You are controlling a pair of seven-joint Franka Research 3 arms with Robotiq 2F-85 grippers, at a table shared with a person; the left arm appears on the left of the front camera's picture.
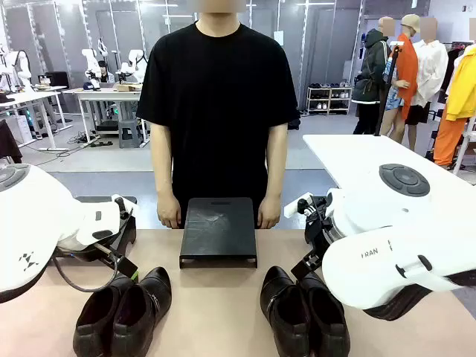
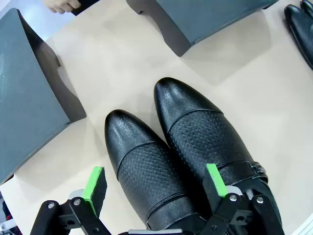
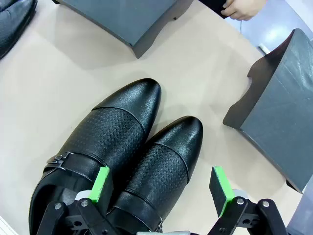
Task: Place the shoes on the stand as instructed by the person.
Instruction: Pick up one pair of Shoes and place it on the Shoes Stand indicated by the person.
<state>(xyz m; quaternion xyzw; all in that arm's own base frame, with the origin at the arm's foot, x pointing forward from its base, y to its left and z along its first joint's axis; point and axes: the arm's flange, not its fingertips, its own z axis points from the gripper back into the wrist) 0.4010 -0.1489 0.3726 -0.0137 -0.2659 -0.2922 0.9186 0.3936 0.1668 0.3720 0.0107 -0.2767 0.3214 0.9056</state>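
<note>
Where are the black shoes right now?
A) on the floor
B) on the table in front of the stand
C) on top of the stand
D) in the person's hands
B: the left pair and the right pair both sit on the table, on the robot's side of the stand.

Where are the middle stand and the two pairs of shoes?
middle stand (image 1: 218,223): front view, its flat top.
left pair of shoes (image 1: 141,309): front view, upper of its inner shoe.
right pair of shoes (image 1: 286,312): front view, upper of its inner shoe.
</note>
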